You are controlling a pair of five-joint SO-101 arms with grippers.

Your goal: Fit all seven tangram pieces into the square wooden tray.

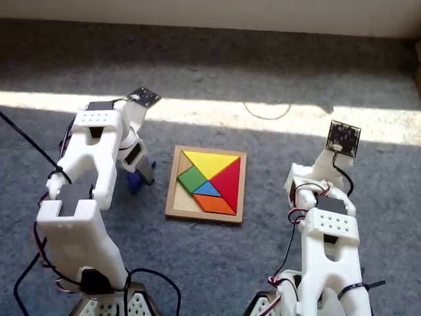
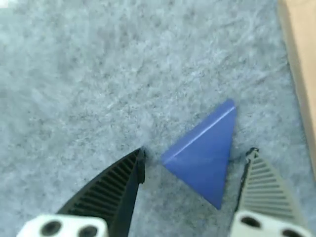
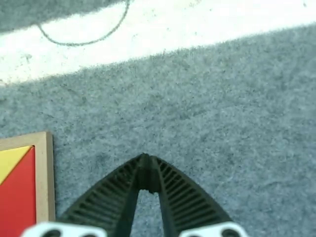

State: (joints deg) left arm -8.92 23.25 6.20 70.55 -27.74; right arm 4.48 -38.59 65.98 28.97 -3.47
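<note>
The square wooden tray [image 1: 172,201] lies on the grey carpet between the arms, holding yellow, red, green, blue and orange pieces, with bare wood at its near left corner. A dark blue triangle [image 2: 205,155] lies flat on the carpet left of the tray, also seen under the left arm [image 1: 135,182]. My left gripper [image 2: 195,154] is open, one finger on each side of the triangle, tips at carpet level. My right gripper [image 3: 146,159] is shut with nothing in it, held over bare carpet to the right of the tray's edge [image 3: 47,173].
A sunlit strip [image 1: 276,118] crosses the carpet behind the tray, with a thin loop of cable [image 1: 266,113] lying on it. Open carpet lies in front of the tray and between the arm bases.
</note>
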